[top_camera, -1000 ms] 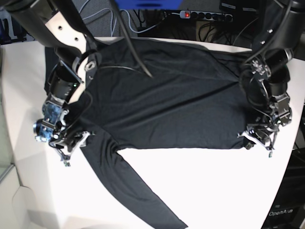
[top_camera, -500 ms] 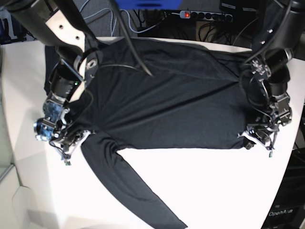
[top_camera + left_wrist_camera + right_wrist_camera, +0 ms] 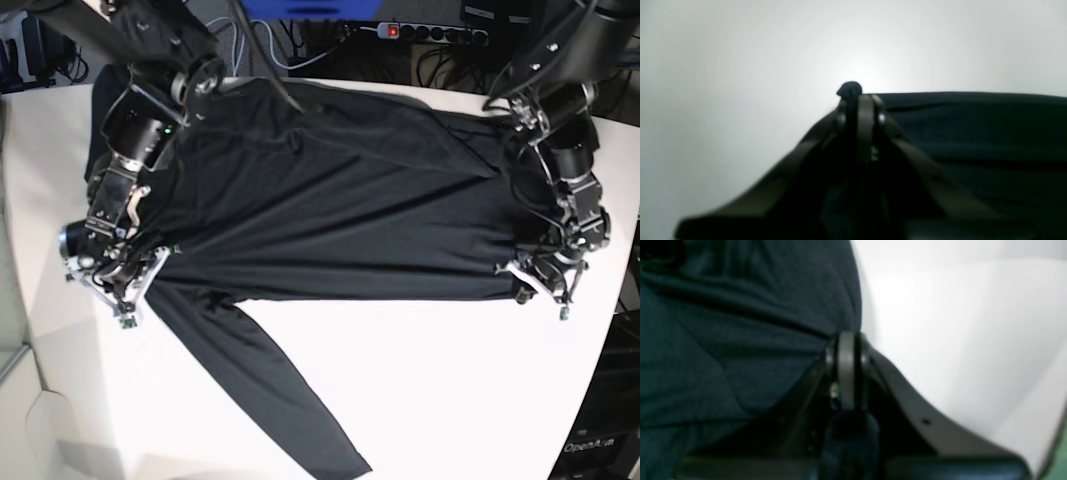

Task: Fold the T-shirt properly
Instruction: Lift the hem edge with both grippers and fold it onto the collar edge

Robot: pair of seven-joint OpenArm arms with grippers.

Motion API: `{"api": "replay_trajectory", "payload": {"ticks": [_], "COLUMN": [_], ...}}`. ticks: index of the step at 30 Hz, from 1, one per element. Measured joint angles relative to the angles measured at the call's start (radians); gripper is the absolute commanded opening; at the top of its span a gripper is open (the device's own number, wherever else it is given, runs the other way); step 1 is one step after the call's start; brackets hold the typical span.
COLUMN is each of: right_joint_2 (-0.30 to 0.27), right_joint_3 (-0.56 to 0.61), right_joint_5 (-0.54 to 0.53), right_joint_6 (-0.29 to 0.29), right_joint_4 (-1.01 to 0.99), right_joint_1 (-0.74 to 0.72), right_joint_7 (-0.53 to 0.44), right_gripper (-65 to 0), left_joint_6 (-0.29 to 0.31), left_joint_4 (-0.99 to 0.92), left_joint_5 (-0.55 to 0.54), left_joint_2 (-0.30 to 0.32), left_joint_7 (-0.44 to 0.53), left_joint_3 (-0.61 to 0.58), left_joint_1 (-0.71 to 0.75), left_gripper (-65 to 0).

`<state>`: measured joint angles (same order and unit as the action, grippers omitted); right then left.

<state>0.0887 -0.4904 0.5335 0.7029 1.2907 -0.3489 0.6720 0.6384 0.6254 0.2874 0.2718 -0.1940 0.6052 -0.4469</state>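
The black long-sleeved T-shirt (image 3: 340,200) lies spread across the white table (image 3: 430,390), its body pulled flat between my two grippers. One sleeve (image 3: 270,390) trails toward the front edge. In the base view my right gripper (image 3: 146,274) is shut on the T-shirt's left lower corner. The right wrist view shows the right gripper (image 3: 846,340) closed at the fabric's (image 3: 740,340) edge. My left gripper (image 3: 526,280) is shut on the opposite corner. In the left wrist view a nub of black cloth (image 3: 849,89) pokes out past the left gripper (image 3: 858,100), and the T-shirt (image 3: 973,133) stretches away to the right.
A power strip (image 3: 430,32) and loose cables lie behind the table's back edge. The table's right edge (image 3: 612,330) curves close to my left gripper. Bare white tabletop lies in front of the T-shirt on the right.
My right gripper has shut on the T-shirt's corner and pulled it left and back. The hem now runs straighter and the body lies tauter. The sleeve was dragged left.
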Motion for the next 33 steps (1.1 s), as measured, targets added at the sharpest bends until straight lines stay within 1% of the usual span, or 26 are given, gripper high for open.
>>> {"api": "replay_trajectory", "payload": {"ticks": [6, 10, 12, 15, 18, 19, 22, 24, 26, 29, 33], "right_joint_2": [0.031, 0.028, 0.031, 0.031, 0.03, 0.031, 0.031, 0.031, 0.031, 0.031, 0.03], "right_joint_3": [0.088, 0.15, 0.185, 0.218, 0.246, 0.261, 0.301, 0.312, 0.323, 0.335, 0.335], "right_joint_5": [-0.001, 0.004, 0.0, -0.001, 0.0, 0.0, -0.001, -0.001, 0.0, -0.002, -0.001], "right_joint_6": [0.002, 0.0, 0.001, 0.002, 0.002, 0.002, 0.002, 0.002, 0.003, 0.002, 0.003], "right_joint_4": [0.125, 0.206, 0.256, 0.328, 0.377, 0.389, 0.446, 0.478, 0.5, 0.562, 0.606], "right_joint_1": [0.077, 0.126, 0.16, 0.206, 0.246, 0.258, 0.298, 0.318, 0.332, 0.366, 0.407], "right_joint_7": [-0.002, 0.002, 0.001, -0.002, -0.001, -0.002, -0.006, -0.003, 0.003, -0.003, 0.005], "right_gripper": [-64.3, -64.3, -64.3, -64.3, -64.3, -64.3, -64.3, -64.3, -64.3, -64.3, -64.3], "left_joint_6": [-0.003, -0.003, -0.003, 0.002, -0.01, 0.0, 0.066, 0.064, 0.061, 0.061, 0.062], "left_joint_4": [0.011, 0.013, 0.032, 0.115, 0.192, 0.225, 0.327, 0.399, 0.449, 0.536, 0.623], "left_joint_5": [-0.003, -0.014, -0.006, 0.0, 0.005, 0.009, 0.001, -0.005, 0.003, 0.008, 0.005], "left_joint_2": [-0.008, -0.008, -0.01, -0.026, -0.051, -0.063, -0.088, -0.112, -0.128, -0.161, -0.175], "left_joint_7": [0.0, 0.019, 0.005, -0.004, -0.058, -0.084, -0.086, -0.095, -0.137, -0.166, -0.187], "left_joint_3": [0.0, 0.001, 0.003, 0.049, 0.074, 0.074, 0.072, 0.072, 0.073, 0.074, 0.073], "left_joint_1": [0.004, 0.02, 0.024, 0.07, 0.104, 0.109, 0.12, 0.141, 0.165, 0.204, 0.22], "left_gripper": [-63.1, -63.1, -63.1, -63.1, -63.1, -63.1, -63.1, -63.1, -63.1, -63.1, -63.1]}}
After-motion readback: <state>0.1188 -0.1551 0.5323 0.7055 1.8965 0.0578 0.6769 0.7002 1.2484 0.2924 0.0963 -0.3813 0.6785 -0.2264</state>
